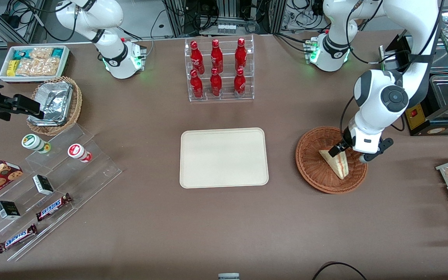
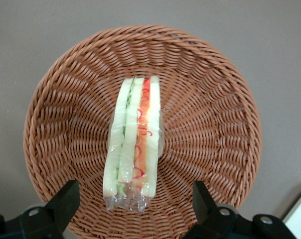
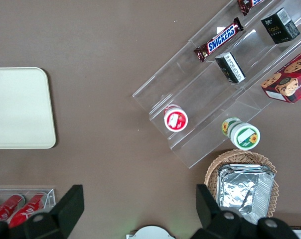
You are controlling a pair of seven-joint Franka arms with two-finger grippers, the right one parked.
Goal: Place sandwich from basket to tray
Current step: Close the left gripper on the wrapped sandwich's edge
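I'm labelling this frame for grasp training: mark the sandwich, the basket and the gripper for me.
sandwich [image 2: 133, 149], left wrist view, on its striped cut side.
basket [image 1: 312, 155], front view, on bare woven floor.
gripper [image 2: 133, 211], left wrist view, midway between its open fingertips, above the sandwich.

"SNICKERS" is on two candy bars [image 1: 54, 207] [image 1: 16, 238] on the clear steps. The gripper [image 1: 351, 152] over the basket has no words. Other labels too small to read.

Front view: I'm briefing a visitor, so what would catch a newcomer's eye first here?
The rack of red cola bottles stands farthest from the camera, above the bare cream tray at the table's middle. Toward the working arm's end, the tool hangs open over a wedge sandwich lying in the reddish-brown wicker basket.
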